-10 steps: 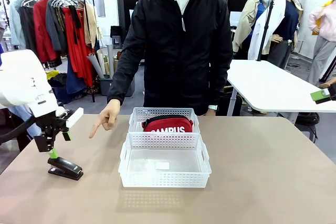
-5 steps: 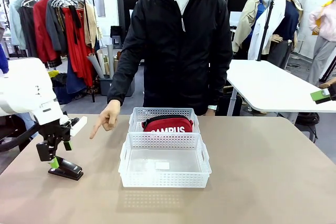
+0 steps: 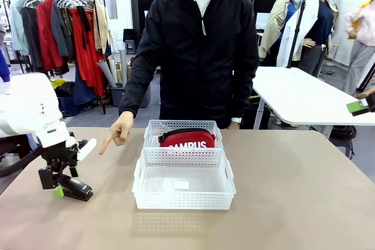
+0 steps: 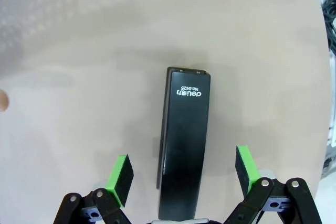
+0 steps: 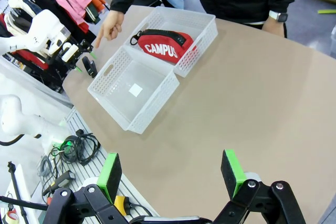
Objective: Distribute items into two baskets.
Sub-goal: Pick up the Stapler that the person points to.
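A black stapler (image 4: 184, 140) lies flat on the tan table, left of the baskets (image 3: 76, 189). My left gripper (image 3: 61, 187) is down at its rear end, open, with the green pads (image 4: 119, 179) on either side of the stapler and clear of it. The red pouch (image 3: 187, 139) marked CAMPUS lies in the far white basket (image 3: 183, 125). The near white basket (image 3: 183, 201) holds only a small white label. My right gripper (image 5: 170, 174) hangs open high above the table, holding nothing.
A person in a black jacket stands at the far edge, one hand (image 3: 119, 132) pointing down toward the stapler. The right wrist view shows cables (image 5: 73, 148) off the table's near side. A white table (image 3: 304, 98) stands behind at the right.
My left gripper has dropped toward the table, bringing its open fingers down around the stapler's rear end. The baskets, the pouch and the pointing hand stayed put.
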